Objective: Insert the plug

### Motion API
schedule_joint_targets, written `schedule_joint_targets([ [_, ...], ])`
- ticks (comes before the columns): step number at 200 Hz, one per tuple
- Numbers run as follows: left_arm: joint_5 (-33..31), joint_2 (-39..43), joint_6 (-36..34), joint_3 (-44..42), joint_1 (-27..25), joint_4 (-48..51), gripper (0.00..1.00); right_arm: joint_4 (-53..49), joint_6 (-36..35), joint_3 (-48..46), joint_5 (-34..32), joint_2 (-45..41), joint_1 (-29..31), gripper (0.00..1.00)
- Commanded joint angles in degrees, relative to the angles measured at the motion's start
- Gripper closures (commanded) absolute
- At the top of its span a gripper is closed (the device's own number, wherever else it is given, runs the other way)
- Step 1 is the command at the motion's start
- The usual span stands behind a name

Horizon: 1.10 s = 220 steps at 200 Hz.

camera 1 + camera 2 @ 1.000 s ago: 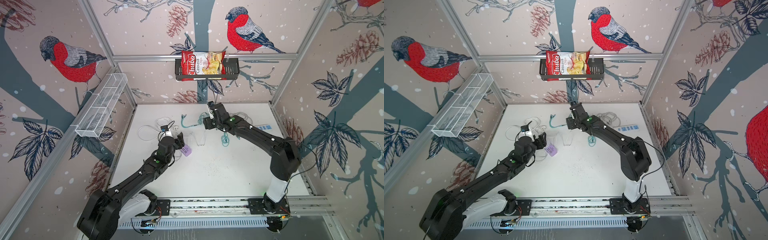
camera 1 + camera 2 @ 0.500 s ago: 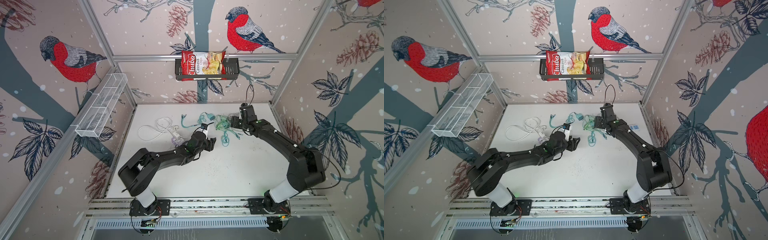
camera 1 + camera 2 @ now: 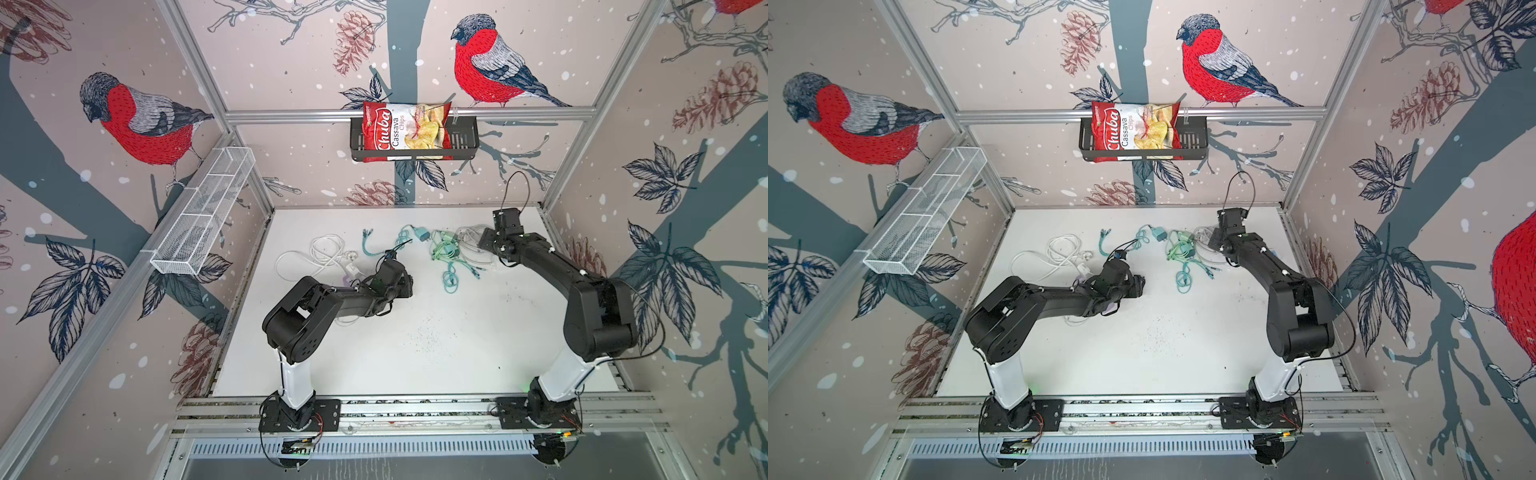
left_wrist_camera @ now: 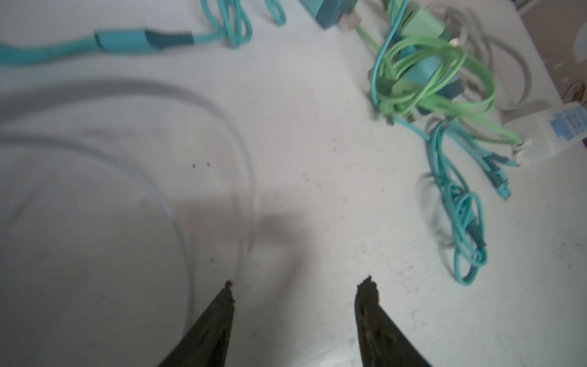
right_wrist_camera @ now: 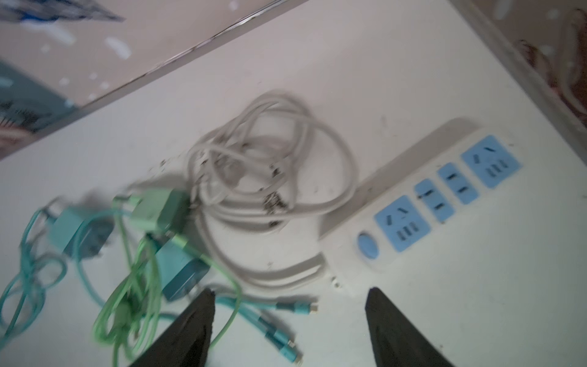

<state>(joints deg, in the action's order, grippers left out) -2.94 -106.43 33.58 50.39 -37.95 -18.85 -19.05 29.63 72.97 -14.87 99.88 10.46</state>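
The white power strip (image 5: pixel 428 203) with blue sockets lies by the right wall; my right arm hides most of it in both top views. Beside its grey cord coil (image 5: pixel 270 178) lie a pale green plug adapter (image 5: pixel 155 206) and two teal plug adapters (image 5: pixel 73 228) (image 5: pixel 181 273) in tangled cables. My right gripper (image 5: pixel 289 294) hangs open just above the strip's switch end, with nothing between its fingers. My left gripper (image 3: pixel 409 286) is open and empty over bare table left of the teal cable loops (image 4: pixel 463 222). The strip (image 4: pixel 546 133) shows far off in the left wrist view.
A white charger with a coiled white cable (image 3: pixel 328 253) lies at the back left, partly under my left arm. A short teal cable (image 3: pixel 368 243) lies beside it. A wire basket (image 3: pixel 203 216) hangs on the left wall and a black rack with a chips bag (image 3: pixel 405 131) on the back wall.
My left gripper swung right from the white charger to the table's middle and its jaws narrowed a little. My right gripper moved from the centre back to the right, over the power strip.
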Motion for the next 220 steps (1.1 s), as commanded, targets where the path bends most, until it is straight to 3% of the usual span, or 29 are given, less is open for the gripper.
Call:
schedule_joint_targets([
  [1, -0.9, 0.4, 2.2, -3.0, 1.2, -0.5, 0.39, -1.9, 3.4, 1.3, -4.4, 1.8, -4.1, 0.24],
  [20, -3.5, 0.4, 2.5, -4.5, 3.0, 1.4, 0.39, -2.6, 3.2, 2.9, -4.5, 4.2, -7.5, 0.21],
  [64, -2.5, 3.5, 4.0, -10.4, 8.6, 0.4, 0.37, -3.7, 1.8, 7.7, -1.6, 10.9, -14.4, 0.18],
  [148, -2.1, 17.5, 4.0, -23.5, 21.6, 0.6, 0.35, -7.5, 1.1, 18.3, 0.0, 22.1, -15.7, 0.15],
  [220, 5.3, 20.6, 1.8, -21.9, 22.2, -3.9, 0.36, -7.7, -0.3, 15.6, 5.9, 24.0, -15.6, 0.19],
])
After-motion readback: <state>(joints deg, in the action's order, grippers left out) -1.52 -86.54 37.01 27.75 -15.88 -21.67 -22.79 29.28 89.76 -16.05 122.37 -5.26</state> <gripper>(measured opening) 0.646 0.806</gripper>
